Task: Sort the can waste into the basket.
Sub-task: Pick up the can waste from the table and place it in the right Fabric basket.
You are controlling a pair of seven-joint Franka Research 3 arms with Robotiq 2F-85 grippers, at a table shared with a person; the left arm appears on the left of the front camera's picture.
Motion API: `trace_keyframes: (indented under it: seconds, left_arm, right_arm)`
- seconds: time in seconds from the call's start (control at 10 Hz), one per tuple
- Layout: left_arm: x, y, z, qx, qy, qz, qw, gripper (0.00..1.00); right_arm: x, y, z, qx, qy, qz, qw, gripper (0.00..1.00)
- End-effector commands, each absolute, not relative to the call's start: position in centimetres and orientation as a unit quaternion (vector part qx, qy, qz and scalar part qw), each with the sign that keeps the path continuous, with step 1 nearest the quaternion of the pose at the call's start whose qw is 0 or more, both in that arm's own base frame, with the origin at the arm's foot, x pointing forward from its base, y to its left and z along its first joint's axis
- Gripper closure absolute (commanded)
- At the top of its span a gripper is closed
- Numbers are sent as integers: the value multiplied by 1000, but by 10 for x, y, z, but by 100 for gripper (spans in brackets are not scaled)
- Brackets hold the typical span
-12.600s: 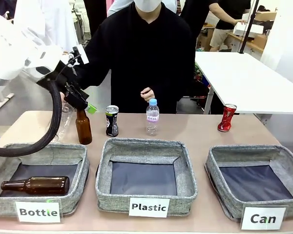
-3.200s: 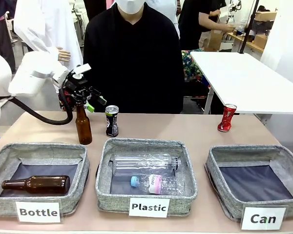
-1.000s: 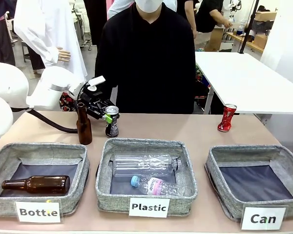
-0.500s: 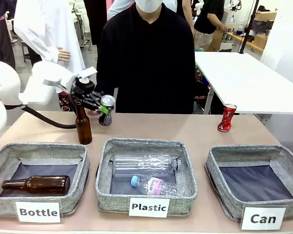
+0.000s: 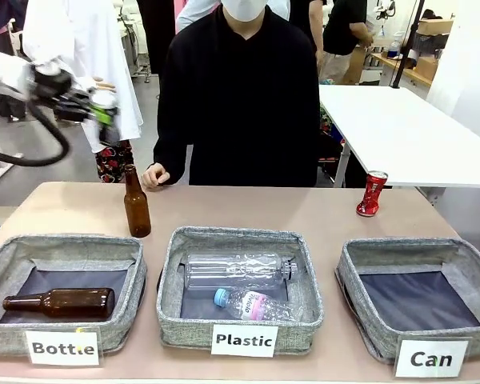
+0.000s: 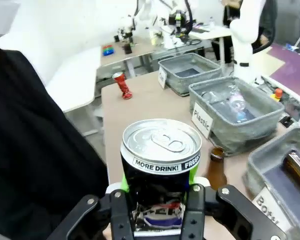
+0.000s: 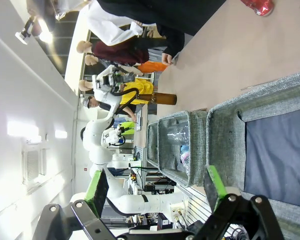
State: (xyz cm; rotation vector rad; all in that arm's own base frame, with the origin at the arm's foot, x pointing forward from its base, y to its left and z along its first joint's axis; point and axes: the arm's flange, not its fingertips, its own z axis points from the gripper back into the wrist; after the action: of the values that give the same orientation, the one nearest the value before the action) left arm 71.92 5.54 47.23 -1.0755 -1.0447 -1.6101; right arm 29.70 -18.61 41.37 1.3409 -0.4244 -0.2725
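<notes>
My left gripper point(image 5: 102, 112) hangs high at the far left, shut on the black can point(image 5: 104, 99). In the left wrist view the black can point(image 6: 160, 165) with its silver top sits between the green pads of that gripper point(image 6: 157, 202). The red can point(image 5: 372, 194) stands at the table's far right; it also shows far off as the red can point(image 6: 123, 85) and at the top edge as the red can point(image 7: 257, 6). The "Can" basket point(image 5: 360, 256) at the front right holds nothing. My right gripper point(image 7: 155, 195) is open off to the side of the "Can" basket point(image 7: 250, 107).
A brown bottle point(image 5: 136, 204) stands behind the "Bottle" basket point(image 5: 8, 250), which holds another bottle lying down. The "Plastic" basket point(image 5: 304, 272) holds two clear bottles. A person stands at the far side with one hand point(image 5: 154, 176) on the table.
My left gripper has lifted the black can off the table and carried it up and to the left. Earlier on, the clear bottles went into the "Plastic" basket.
</notes>
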Motion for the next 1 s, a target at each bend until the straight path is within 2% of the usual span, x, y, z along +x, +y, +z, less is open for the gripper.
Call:
trace_keyframes:
  seconds: [0.0,0.3,0.4,0.5,0.6,0.9]
  left_arm:
    - [643,105,482,-446,-416,-605,513,100]
    - [546,179,496,-408,-401,-545,613,100]
    - [511,192,495,-396,-396,-543,626,100]
    - [480,200,495,-392,-418,-548,610,100]
    - [555,232,506,-404,-406,-541,615,100]
    - [555,232,506,-404,-406,-541,615,100]
  right_arm:
    - [297,-187,414,617,-204,-116,752,0]
    - [297,-187,414,617,-204,-116,752,0]
    - [297,-187,414,617,-204,-116,752,0]
    - [297,-187,414,617,-204,-116,752,0]
    - [297,-187,414,617,-204,-116,752,0]
    - [297,-187,414,617,-204,-116,752,0]
